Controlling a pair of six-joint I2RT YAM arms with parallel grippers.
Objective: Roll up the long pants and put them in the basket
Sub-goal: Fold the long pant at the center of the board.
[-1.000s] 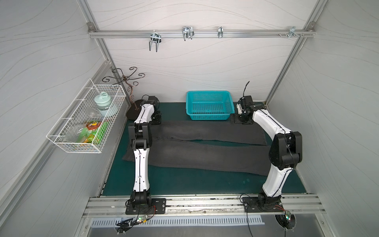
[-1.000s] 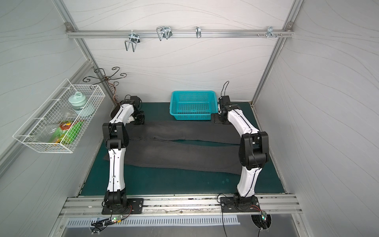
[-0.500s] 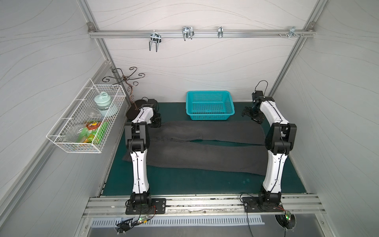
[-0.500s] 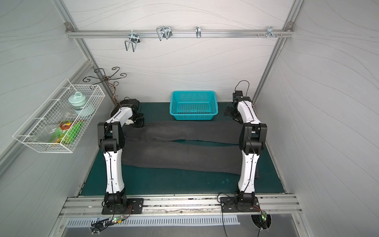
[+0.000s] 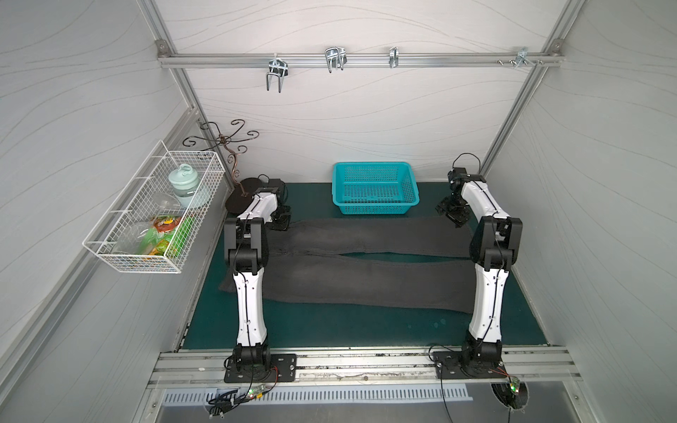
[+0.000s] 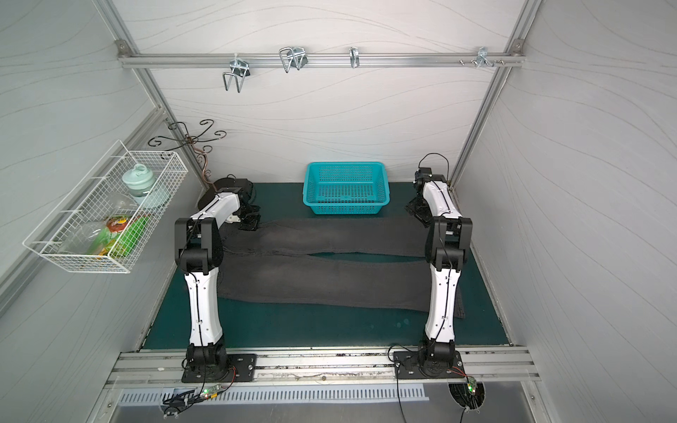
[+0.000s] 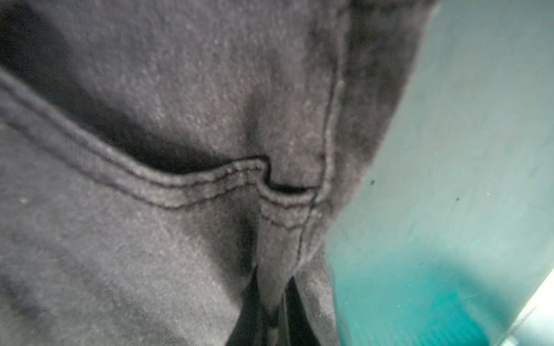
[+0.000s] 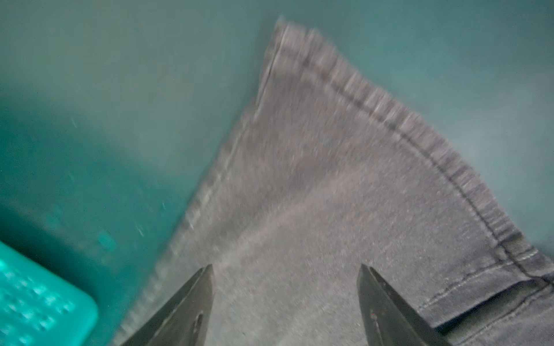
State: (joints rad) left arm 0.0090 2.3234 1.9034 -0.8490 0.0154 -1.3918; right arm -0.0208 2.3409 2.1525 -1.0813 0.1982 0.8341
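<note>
I see the pants (image 5: 366,278) spread flat across the green surface (image 5: 329,326). My left end effector (image 5: 281,221) is clamped tight on a fold by the pocket seam. My right end effector (image 8: 284,299) hovers wide over a leg hem. A teal basket (image 5: 375,190) sits just behind the pants, between both.

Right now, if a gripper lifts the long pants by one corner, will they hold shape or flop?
Probably flop: the long pants bunch into soft folds where the left gripper pinches them. Likely heavyish, being thick stitched cloth covering most of the green mat. Unlikely to slip; the weave looks coarse.
</note>
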